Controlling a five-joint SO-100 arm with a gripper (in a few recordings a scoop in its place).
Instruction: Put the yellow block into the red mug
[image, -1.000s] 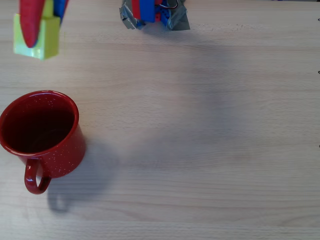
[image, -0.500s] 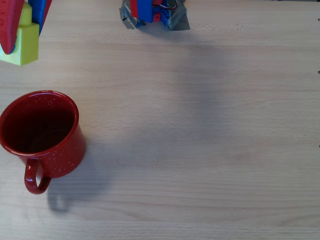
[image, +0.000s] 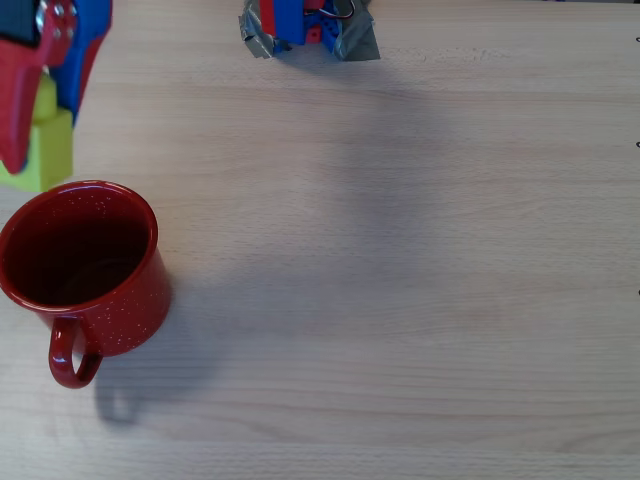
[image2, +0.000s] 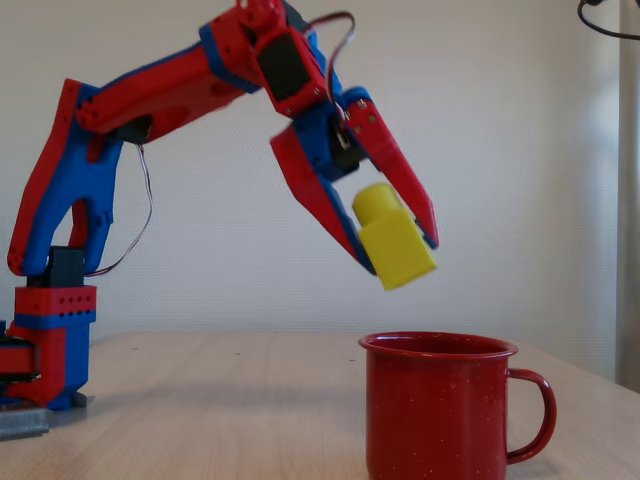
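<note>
A pale wooden table (image: 420, 250) carries the scene, its grain running left to right in the overhead view. The red-and-blue arm (image2: 120, 130) rises from its base at the left of the fixed view and reaches out to the right, bending down at the wrist. The red mug (image2: 440, 405) stands upright on the table, handle to the right in the fixed view and toward the bottom in the overhead view (image: 80, 265), its dark inside open. The pincer (image2: 395, 250) is clamped on the yellow block (image2: 393, 240), which hangs tilted in the air above the mug, clear of the rim. From overhead the block (image: 45, 150) sits just beyond the mug's upper-left edge.
</note>
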